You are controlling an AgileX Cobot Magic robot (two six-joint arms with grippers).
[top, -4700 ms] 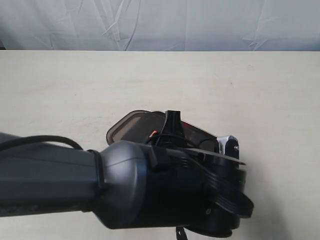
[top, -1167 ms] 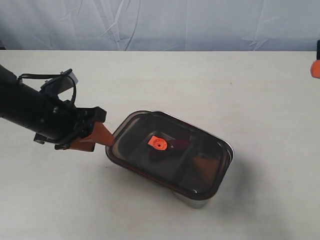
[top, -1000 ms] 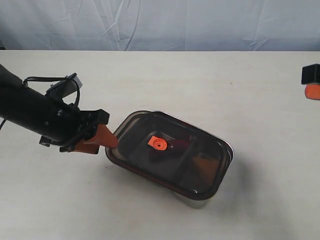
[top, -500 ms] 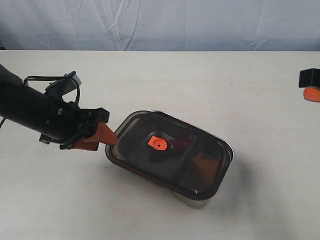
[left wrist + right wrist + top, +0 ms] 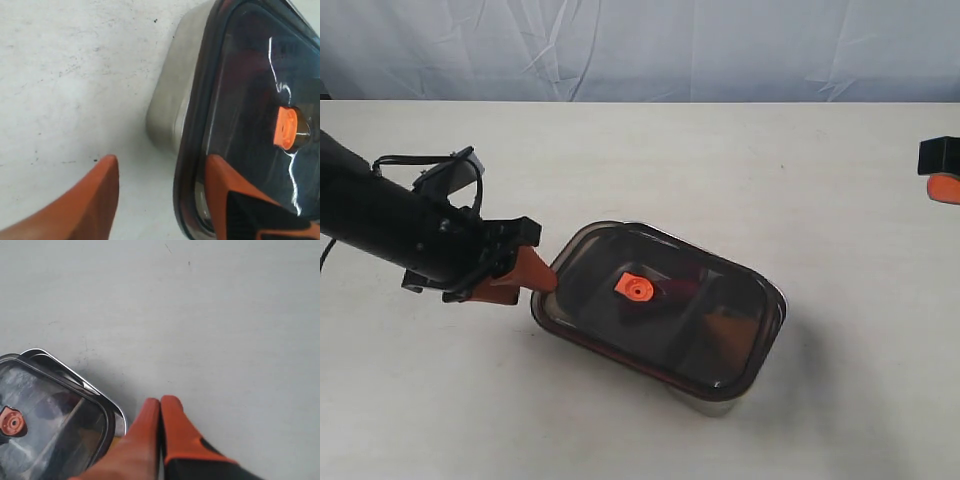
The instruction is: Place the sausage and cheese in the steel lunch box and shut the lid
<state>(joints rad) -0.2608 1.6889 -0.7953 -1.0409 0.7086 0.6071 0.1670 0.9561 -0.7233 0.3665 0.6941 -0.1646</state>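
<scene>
On matte table point(image 5: 720, 160), smoky lid point(image 5: 670, 320) covers steel lunch box point(image 5: 166, 107); left end effector point(image 5: 162, 162) spread, right end effector point(image 5: 161, 401) clenched.

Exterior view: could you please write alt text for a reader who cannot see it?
A steel lunch box sits on a pale table under its dark translucent lid. The left gripper, jaws open, is at one corner of the lid; the right gripper shows partly at the picture's edge.
</scene>
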